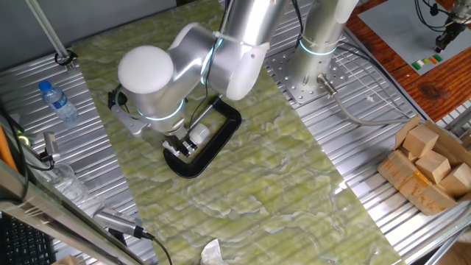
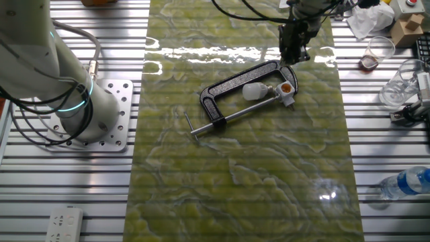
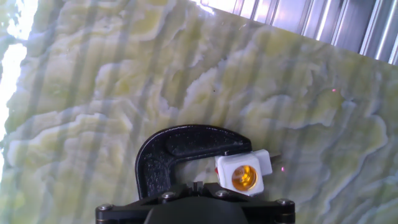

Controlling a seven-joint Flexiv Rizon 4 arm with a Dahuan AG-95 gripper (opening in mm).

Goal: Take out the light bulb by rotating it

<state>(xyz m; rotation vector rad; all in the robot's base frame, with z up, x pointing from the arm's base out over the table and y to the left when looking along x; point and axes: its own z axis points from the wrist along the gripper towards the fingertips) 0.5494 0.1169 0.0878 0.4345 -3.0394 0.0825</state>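
The light bulb (image 2: 254, 91) is small and frosted white. It lies sideways inside the black C-clamp (image 2: 232, 84) on the green marbled mat, its base in a white socket block (image 2: 287, 87) with an orange centre. My gripper (image 2: 294, 55) hangs over the clamp's curved end, just beyond the socket, with its fingers together and nothing between them. In the hand view the clamp's curve (image 3: 177, 149) and the socket block (image 3: 244, 173) sit just ahead of my gripper (image 3: 194, 185); the bulb is hidden there. In one fixed view the bulb (image 1: 199, 135) peeks out beside the wrist.
A water bottle (image 1: 57, 101) lies on the slatted table at the left, and a cardboard box of wooden blocks (image 1: 430, 165) sits at the right. A crumpled white scrap (image 1: 213, 254) is near the front edge. Plastic cups (image 2: 379, 50) stand beside the mat.
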